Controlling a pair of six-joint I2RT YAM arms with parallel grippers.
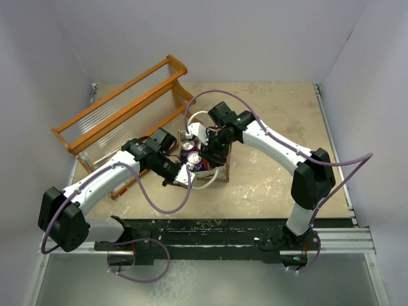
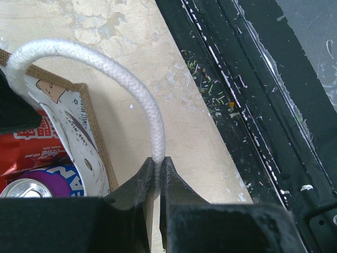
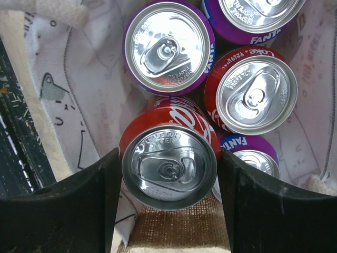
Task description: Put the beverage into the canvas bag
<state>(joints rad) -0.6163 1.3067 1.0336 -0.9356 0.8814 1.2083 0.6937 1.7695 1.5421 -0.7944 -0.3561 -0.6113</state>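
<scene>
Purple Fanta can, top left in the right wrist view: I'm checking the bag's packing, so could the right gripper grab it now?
Probably not yet: the right gripper is shut on a red Coke can. The purple Fanta can itself has its top uncovered.

White arms (image 1: 102,185), black joints (image 1: 312,175), purple cables (image 1: 162,211), black claws (image 2: 157,167)

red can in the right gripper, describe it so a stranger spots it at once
Find the canvas bag at the table centre, full of cans. It is the red Coca-Cola can clamped between the black fingers of the right gripper; the other red can stands free.
</scene>
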